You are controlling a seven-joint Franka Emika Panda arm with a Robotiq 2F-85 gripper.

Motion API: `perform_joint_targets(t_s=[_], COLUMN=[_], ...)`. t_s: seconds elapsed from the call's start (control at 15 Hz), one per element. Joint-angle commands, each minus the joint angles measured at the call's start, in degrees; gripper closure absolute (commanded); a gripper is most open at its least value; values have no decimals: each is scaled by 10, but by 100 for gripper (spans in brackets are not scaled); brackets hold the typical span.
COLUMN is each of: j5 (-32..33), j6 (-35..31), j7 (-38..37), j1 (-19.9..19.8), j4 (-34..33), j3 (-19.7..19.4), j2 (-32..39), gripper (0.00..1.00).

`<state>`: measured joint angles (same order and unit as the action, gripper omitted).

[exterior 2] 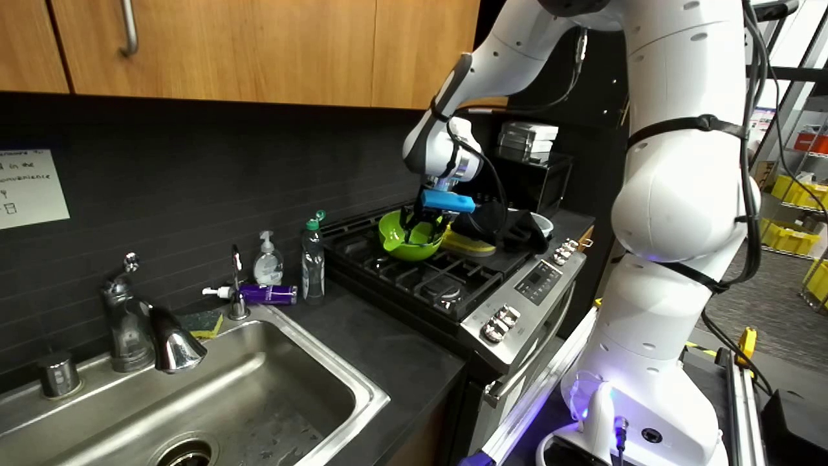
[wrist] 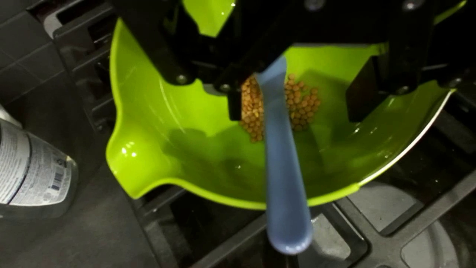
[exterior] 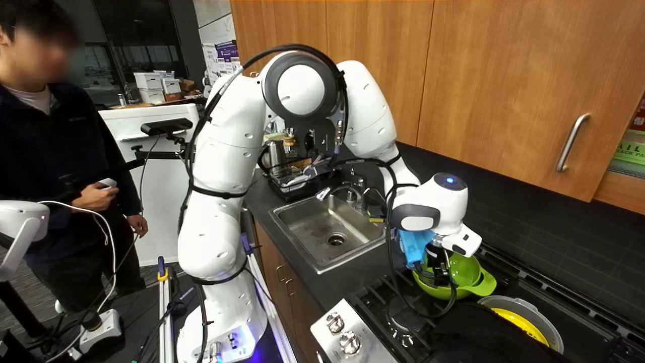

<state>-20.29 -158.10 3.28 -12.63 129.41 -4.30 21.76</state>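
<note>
Over a lime-green spouted bowl (wrist: 141, 111), the gripper (wrist: 295, 111) is hanging with its fingers (wrist: 366, 91) standing well apart and gripping nothing. In the wrist view, a blue utensil (wrist: 286, 167) is showing between them (its far end is hiding behind the gripper) and leaning out across the rim. Lentil-like grains (wrist: 303, 108) are covering part of the bottom, and the bowl is sitting on a gas stove (exterior 2: 446, 285).

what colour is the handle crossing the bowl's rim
Greyish blue; the handle shows best in the wrist view.
</note>
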Motion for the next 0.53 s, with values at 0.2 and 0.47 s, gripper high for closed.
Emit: perform_joint_targets(t_s=[0.2, 0.47], j5=[18, 19], j6=[-3, -3], j7=[-26, -31], j1=[4, 6], j4=[-1, 0], j3=[-4, -5], j2=[-3, -3], gripper=[22, 21])
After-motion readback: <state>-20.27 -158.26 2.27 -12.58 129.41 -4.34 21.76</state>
